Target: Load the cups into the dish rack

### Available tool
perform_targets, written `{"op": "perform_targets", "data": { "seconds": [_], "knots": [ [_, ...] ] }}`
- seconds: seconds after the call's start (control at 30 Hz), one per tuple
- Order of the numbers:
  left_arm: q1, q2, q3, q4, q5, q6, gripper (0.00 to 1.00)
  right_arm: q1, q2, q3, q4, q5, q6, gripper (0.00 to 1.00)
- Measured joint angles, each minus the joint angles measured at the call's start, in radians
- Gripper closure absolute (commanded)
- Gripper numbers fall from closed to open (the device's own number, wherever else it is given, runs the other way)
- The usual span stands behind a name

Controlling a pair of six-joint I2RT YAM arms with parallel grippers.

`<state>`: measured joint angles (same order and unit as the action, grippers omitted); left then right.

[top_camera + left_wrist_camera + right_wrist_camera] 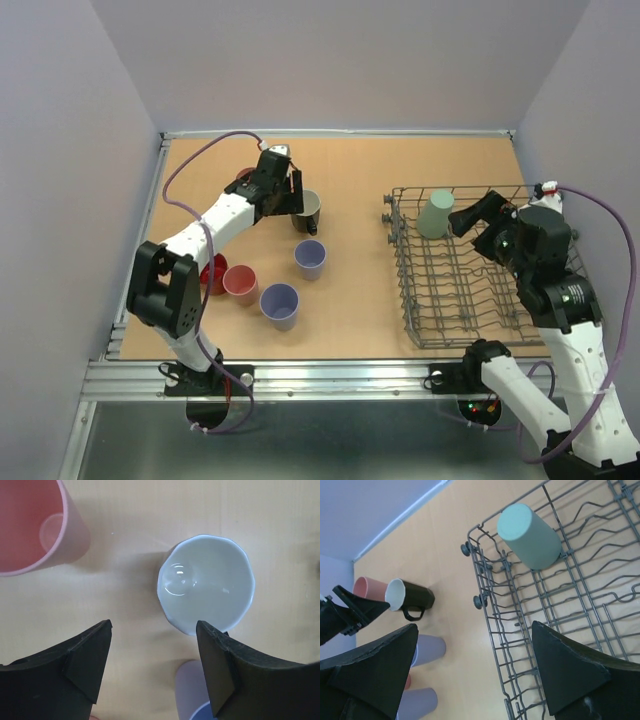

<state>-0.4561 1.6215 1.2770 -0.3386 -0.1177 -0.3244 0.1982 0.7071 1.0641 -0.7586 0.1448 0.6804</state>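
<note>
A dark mug with a cream inside (206,582) stands upright on the table just ahead of my left gripper (155,650). That gripper is open with nothing between its fingers, and its right finger (220,665) overlaps the mug's near rim. From above, the left gripper (293,195) hovers beside this mug (308,208). A sage-green cup (435,213) leans upside down in the far left corner of the dish rack (402,262). My right gripper (462,218) is open above the rack, next to the green cup (530,535).
A pink cup (30,525) stands left of the dark mug. Nearer the arm's base sit a red mug (213,272), a second pink cup (240,283) and two lavender cups (310,258) (280,305). Grey walls enclose the table.
</note>
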Motion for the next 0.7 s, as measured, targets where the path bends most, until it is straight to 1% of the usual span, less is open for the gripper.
{"op": "perform_targets", "data": {
  "seconds": [0.2,0.3,0.33,0.47,0.5,0.53,0.57,0.6,0.7],
  "knots": [
    [0.006,0.099,0.048,0.014,-0.003,0.013,0.30,0.000,0.029,0.001,-0.042,0.000,-0.007,0.00],
    [0.008,0.129,0.055,0.025,-0.002,0.017,0.44,0.000,0.042,0.001,-0.046,0.001,-0.008,0.00],
    [0.010,0.138,0.055,0.027,0.001,0.018,0.53,0.000,0.050,0.001,-0.047,0.002,-0.010,0.00],
    [0.013,0.156,0.062,0.037,0.013,0.025,0.69,0.000,0.058,0.001,-0.050,0.006,-0.010,0.00],
    [0.013,0.160,0.066,0.037,0.015,0.026,0.75,0.000,0.058,0.001,-0.050,0.008,-0.010,0.00],
    [0.013,0.164,0.071,0.040,0.017,0.028,0.86,0.000,0.057,0.001,-0.050,0.011,-0.010,0.00],
    [0.013,0.167,0.074,0.042,0.018,0.033,0.95,0.000,0.057,0.001,-0.050,0.013,-0.010,0.00],
    [0.014,0.171,0.080,0.039,0.024,0.043,1.00,0.000,0.057,0.001,-0.050,0.015,-0.010,0.00],
    [0.020,0.179,0.094,0.032,0.038,0.048,1.00,0.000,0.057,0.001,-0.050,0.020,-0.010,0.00]
  ]
}}
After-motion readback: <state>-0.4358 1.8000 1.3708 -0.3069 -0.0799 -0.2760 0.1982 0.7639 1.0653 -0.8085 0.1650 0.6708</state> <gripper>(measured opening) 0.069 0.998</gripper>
